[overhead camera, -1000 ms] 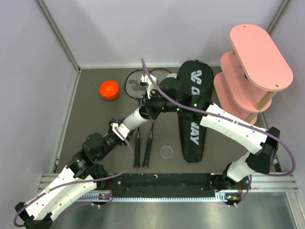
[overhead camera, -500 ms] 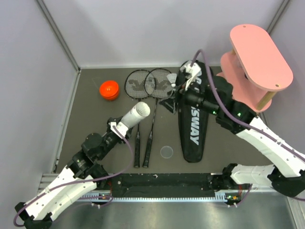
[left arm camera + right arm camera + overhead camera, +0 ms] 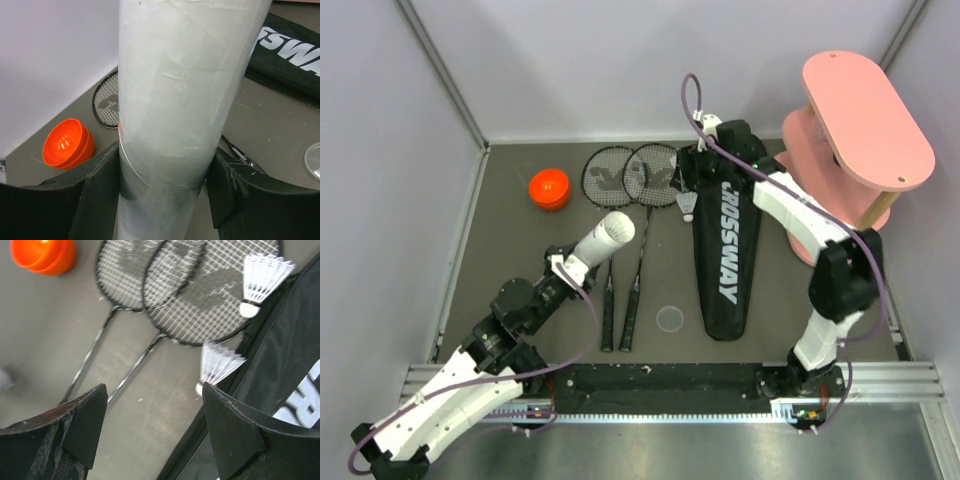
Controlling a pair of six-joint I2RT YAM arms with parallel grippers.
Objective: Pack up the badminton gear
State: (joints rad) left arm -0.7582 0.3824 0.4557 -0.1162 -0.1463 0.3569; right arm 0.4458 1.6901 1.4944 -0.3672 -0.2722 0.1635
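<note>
Found left gripper (image 3: 165,195) clenched on tube (image 3: 170,110), right gripper (image 3: 155,425) released and empty above shuttlecock (image 3: 217,365) beside bag (image 3: 280,370). Advise descending squarely, pinching cork, sparing feathers, keeping clear of rackets (image 3: 200,295).

right hand (image 3: 155,412) opened, shuttlecock (image 3: 688,207) lying beside bag (image 3: 725,255)

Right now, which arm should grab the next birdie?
The right. Its open right gripper hangs above a shuttlecock lying beside the bag, with nothing between its fingers. The left gripper is busy clamping the white tube, farther away.
</note>
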